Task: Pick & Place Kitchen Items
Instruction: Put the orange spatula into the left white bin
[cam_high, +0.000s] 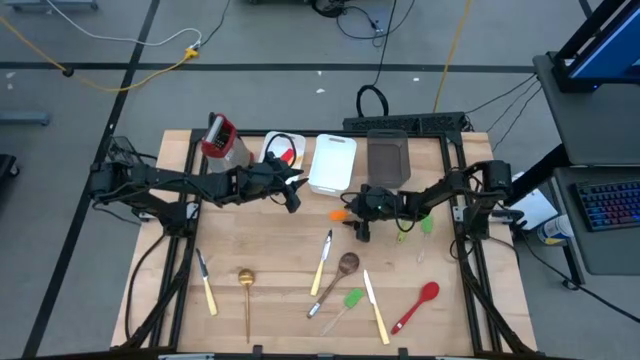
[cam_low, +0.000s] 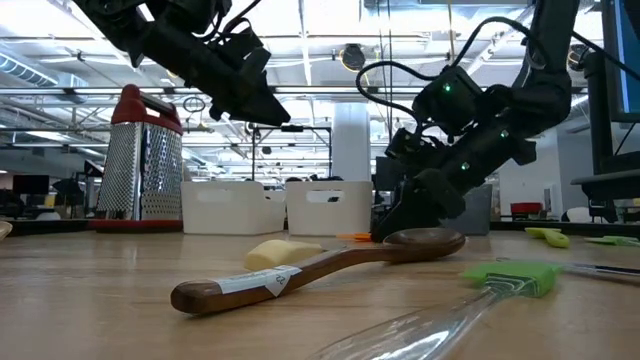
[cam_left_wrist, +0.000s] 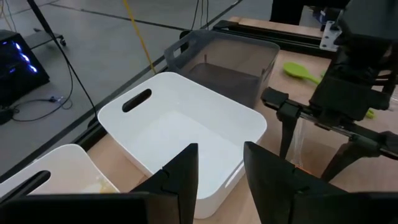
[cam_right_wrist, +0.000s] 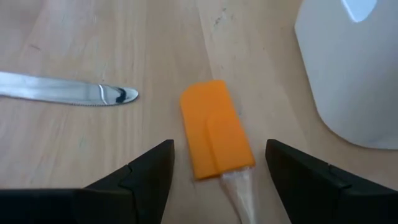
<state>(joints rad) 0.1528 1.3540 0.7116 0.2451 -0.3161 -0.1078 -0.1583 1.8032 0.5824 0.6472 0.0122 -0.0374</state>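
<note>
Wooden tabletop (cam_high: 280, 290) is carrying the loose utensils nearest the front: gold ladle (cam_high: 246, 290), brown wooden spoon (cam_high: 340, 272), red spoon (cam_high: 417, 305). Farther back, the right gripper (cam_right_wrist: 217, 180) is hovering low with fingers spread wide around an orange spatula (cam_right_wrist: 215, 127). Beyond, the left gripper (cam_left_wrist: 221, 168) is hanging open over the white bin (cam_left_wrist: 180, 134).

Along the table's (cam_high: 260, 250) far edge sit a red-topped metal grater (cam_high: 222, 141), two white bins (cam_high: 333, 162) (cam_high: 283, 148) and a grey bin (cam_high: 387, 159), side by side.
</note>
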